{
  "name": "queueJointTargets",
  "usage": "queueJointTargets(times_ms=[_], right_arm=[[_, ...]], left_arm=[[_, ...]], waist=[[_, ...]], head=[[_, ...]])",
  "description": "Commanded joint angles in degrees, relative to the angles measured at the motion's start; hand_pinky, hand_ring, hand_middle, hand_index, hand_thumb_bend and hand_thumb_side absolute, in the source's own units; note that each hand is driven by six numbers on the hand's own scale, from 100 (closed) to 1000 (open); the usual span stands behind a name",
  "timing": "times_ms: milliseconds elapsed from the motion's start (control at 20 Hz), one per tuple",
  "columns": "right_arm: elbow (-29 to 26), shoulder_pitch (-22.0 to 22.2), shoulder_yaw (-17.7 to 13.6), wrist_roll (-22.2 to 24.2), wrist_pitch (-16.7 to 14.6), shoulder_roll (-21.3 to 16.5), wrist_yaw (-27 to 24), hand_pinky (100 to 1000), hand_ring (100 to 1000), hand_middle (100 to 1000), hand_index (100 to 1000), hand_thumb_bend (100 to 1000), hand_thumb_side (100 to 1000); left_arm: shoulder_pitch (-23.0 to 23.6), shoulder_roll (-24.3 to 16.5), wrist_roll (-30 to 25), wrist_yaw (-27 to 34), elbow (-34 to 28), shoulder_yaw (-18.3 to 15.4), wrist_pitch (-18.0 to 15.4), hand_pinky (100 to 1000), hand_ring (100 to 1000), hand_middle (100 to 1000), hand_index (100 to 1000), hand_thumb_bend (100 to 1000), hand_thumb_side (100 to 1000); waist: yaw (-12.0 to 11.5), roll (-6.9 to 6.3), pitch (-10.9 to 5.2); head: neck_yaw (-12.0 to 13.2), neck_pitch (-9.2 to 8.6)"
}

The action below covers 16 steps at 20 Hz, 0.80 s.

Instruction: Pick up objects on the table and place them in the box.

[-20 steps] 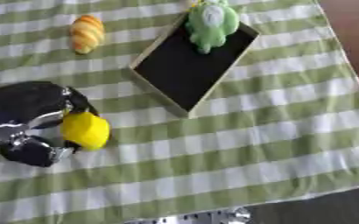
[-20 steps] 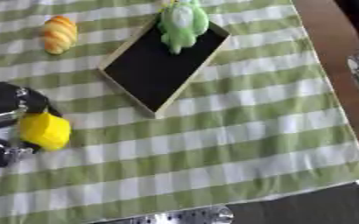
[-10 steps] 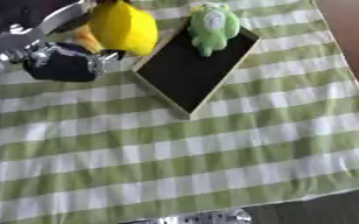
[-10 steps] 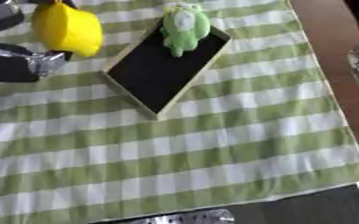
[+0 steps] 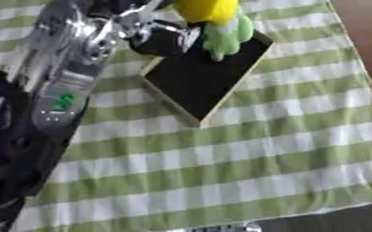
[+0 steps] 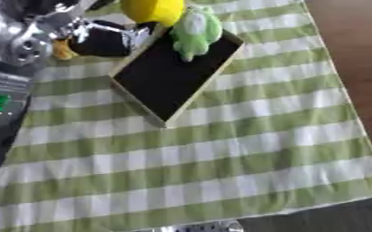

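Left hand curled round yellow object, held above far end of black-lined box, green toy lying inside box, box set on green-checked tabletop, right hand unseen.

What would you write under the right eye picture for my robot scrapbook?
Left hand carries a yellow object over the box, beside the green toy.

Green-and-white checked tablecloth, black-lined box

The left hand has carried the yellow object from the near-left cloth up over the box.
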<state>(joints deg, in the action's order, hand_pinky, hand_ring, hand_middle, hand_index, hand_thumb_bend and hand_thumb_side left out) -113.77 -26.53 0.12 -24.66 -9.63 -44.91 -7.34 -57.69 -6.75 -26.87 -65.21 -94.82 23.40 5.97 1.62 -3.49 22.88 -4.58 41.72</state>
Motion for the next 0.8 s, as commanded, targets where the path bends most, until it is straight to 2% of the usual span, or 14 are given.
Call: queueJointTargets(times_ms=[50,300,550,650,800], right_arm=[[-0.82,-1.18,-0.20,0.32,-0.26,-0.62,-0.64,912,845,712,803,100,609],[-0.82,-1.26,-0.14,0.52,-0.43,-0.42,-0.83,912,845,712,803,100,610],[-0.82,-0.94,-0.25,0.49,-0.33,-0.35,-0.83,912,844,711,802,100,611],[-0.82,-0.81,-0.30,0.43,-0.31,-0.33,-0.84,912,844,711,802,100,611],[-0.82,-0.66,-0.37,0.36,-0.26,-0.25,-0.88,912,844,711,802,100,611]], left_arm=[[-0.99,1.92,1.95,-3.06,4.50,-0.34,-0.39,728,634,573,654,100,130],[-0.32,3.34,3.69,-5.21,11.69,-0.43,-0.21,732,640,581,660,100,100],[0.29,3.90,4.50,-6.34,15.40,-0.27,-0.57,748,663,599,679,100,100],[0.55,4.06,4.20,-6.48,16.38,-0.15,-1.03,772,698,632,721,100,100],[0.91,4.18,3.25,-6.10,17.11,-0.07,-2.05,847,790,741,851,204,190]], waist=[[0.26,0.51,-1.06],[0.51,0.45,-1.02],[0.60,0.24,-1.16],[0.61,0.14,-1.27],[0.60,0.06,-1.41]], head=[[0.62,-1.30],[0.53,-1.51],[0.30,-1.31],[0.21,-1.31],[0.04,-1.16]])
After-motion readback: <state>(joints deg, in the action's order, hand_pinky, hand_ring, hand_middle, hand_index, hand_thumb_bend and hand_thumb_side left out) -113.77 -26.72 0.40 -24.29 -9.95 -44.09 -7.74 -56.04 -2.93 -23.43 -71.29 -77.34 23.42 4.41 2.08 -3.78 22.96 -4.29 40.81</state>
